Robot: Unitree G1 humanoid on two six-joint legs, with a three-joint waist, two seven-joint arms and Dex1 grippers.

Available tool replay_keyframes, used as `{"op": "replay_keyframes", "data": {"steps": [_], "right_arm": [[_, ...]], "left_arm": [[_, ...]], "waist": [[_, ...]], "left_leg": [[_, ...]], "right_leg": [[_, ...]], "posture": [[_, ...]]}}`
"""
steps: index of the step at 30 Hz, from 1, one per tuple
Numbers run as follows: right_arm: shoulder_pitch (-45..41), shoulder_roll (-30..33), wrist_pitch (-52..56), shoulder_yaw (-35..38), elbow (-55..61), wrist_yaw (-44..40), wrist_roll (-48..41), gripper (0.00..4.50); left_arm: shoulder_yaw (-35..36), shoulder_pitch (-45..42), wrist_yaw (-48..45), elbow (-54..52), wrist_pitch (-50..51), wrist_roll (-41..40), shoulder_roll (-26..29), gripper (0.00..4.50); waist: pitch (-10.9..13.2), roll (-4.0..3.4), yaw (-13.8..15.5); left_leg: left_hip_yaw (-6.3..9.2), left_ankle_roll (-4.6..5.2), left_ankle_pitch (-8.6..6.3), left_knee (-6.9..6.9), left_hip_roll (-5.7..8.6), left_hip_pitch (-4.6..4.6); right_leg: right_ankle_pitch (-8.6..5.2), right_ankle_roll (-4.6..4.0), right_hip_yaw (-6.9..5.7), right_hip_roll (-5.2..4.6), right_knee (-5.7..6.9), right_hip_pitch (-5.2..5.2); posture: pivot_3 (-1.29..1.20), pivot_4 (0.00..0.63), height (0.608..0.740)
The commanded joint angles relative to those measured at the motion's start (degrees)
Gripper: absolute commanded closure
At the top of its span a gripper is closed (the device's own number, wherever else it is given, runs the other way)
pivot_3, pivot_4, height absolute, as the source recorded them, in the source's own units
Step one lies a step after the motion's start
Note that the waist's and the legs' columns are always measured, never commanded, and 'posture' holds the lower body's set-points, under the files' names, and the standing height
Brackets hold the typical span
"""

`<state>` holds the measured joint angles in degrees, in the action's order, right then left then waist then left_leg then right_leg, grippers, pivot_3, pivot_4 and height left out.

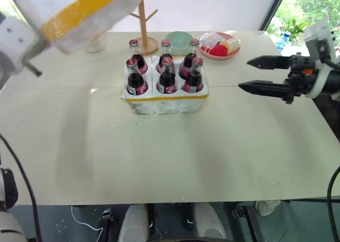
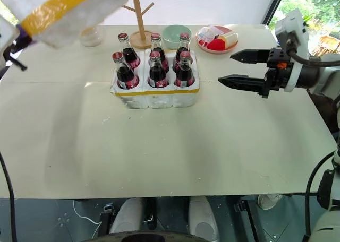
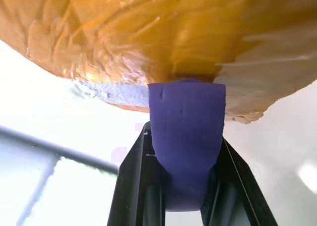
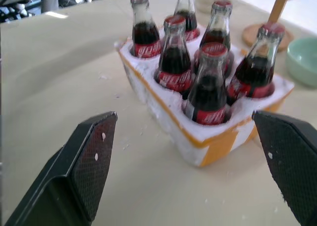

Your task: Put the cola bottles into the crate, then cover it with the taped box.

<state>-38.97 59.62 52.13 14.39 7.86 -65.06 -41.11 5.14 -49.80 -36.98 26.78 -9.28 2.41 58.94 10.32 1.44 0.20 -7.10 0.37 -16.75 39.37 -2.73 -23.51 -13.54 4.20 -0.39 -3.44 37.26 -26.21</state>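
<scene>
Near edge of the table (image 1: 175, 162): bare cream surface across the lower half of the head views, with only small white crumbs scattered on it.

Centre of frame, slightly above middle: the crate (image 1: 164, 100) sits flat on the table, yellow tape band visible along its near side. All six cola bottles (image 1: 167, 77) stand upright in its wells, two rows of three, red caps up. Right wrist view confirms each bottle seated in its own well (image 4: 205, 99).

Right of frame, mid-height: right gripper (image 1: 255, 75) hovers above the table, well apart from the crate, fingers pointing toward frame left. Jaws spread wide, nothing between them. In its wrist view the two fingers (image 4: 91, 156) stand far apart with the crate seen between them, farther off.

Upper left corner: the taped box (image 1: 79, 11) is lifted clear of the table, tilted, a wide yellow band across its face. It is up and to the left of the crate, not over it. Left gripper (image 3: 185, 137) is clamped on the box; the wrist view shows its fingers closed on the yellow-taped foam edge, a purple pad pressed against it.

Far edge of the table, upper centre: a wooden stand (image 1: 144, 27) with pegs, a pale green bowl (image 1: 178, 40) and a red plate (image 1: 219, 44) carrying small items, all behind the crate. A clear glass item (image 2: 91, 36) stands below the lifted box.
</scene>
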Motion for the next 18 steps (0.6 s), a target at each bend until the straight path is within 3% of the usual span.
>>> {"op": "replay_keyframes", "data": {"steps": [1,10,18], "right_arm": [[1.3,0.9,0.1,3.6,2.0,2.0,-1.1,0.0],[2.7,-0.9,-1.0,3.6,1.4,7.9,-0.4,0.0],[4.0,-1.3,-0.8,4.1,2.1,9.4,-1.2,0.0]], "left_arm": [[-2.7,-4.6,3.3,-3.0,-6.4,4.4,-2.3,4.24],[-13.0,-8.1,7.6,4.0,-20.1,18.4,-6.2,4.24],[-17.0,-7.7,14.3,3.6,-28.0,29.3,-4.8,4.24]], "waist": [[0.0,0.0,0.1],[0.0,-0.01,0.1],[0.0,0.0,0.3]], "left_leg": [[-0.01,0.0,0.0,0.0,0.0,0.02],[-0.13,-0.08,0.06,0.03,-0.04,0.09],[-0.15,-0.07,0.05,0.03,-0.04,0.04]], "right_leg": [[0.0,0.0,0.01,0.02,0.01,0.02],[0.0,0.0,0.11,0.11,0.04,0.01],[0.01,0.01,0.13,0.09,-0.01,-0.01]], "posture": [[0.0,0.15,0.74],[0.0,0.15,0.74],[0.0,0.15,0.74]]}}
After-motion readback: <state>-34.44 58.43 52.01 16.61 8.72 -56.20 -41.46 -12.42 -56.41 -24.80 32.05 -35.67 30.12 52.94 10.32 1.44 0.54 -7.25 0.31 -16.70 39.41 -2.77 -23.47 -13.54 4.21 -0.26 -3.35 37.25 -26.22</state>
